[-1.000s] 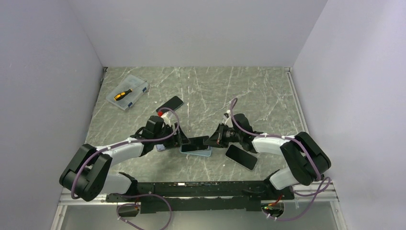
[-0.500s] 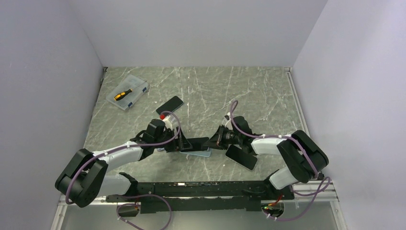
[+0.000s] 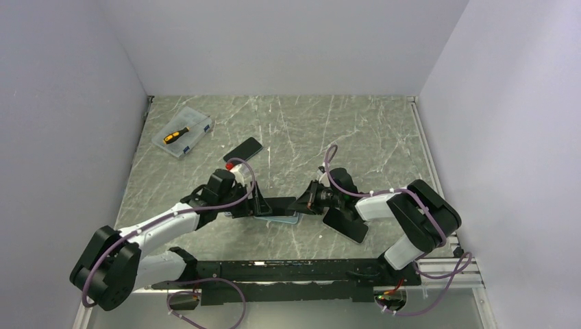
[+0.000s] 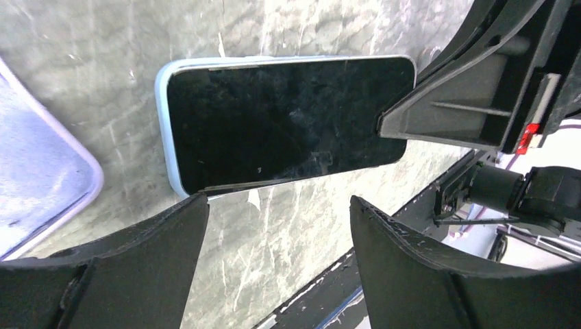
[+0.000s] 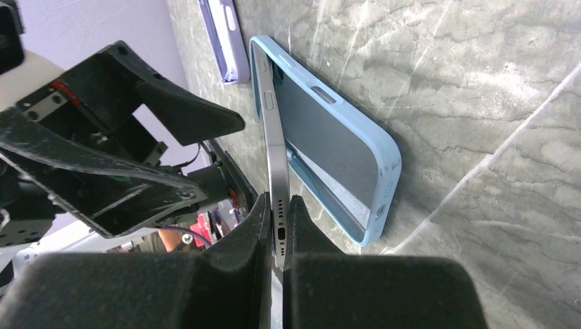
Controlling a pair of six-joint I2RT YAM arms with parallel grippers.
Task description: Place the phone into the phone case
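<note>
The phone [image 4: 284, 123], black screen up, lies tilted over the light blue phone case [image 5: 342, 157], which rests flat on the table. Its left end sits in the case's left end and its right end is raised. My right gripper [image 5: 277, 205] is shut on the phone's silver right end, by the charging port. In the top view the phone [image 3: 277, 205] spans between both grippers. My left gripper [image 4: 277, 226] stands open beside the phone's long side, nothing between its fingers [image 4: 171, 233]; one fingertip is close to the phone's corner.
A lilac case [image 4: 41, 178] lies just left of the blue one. A second dark phone [image 3: 346, 224] lies under my right arm. Further back are another black phone [image 3: 243, 148] and a clear box [image 3: 183, 132] holding an orange screwdriver.
The left gripper has opened a little wider and stands off the phone. Both grippers and the phone have shifted slightly toward the near edge, with the phone lower over the case.
</note>
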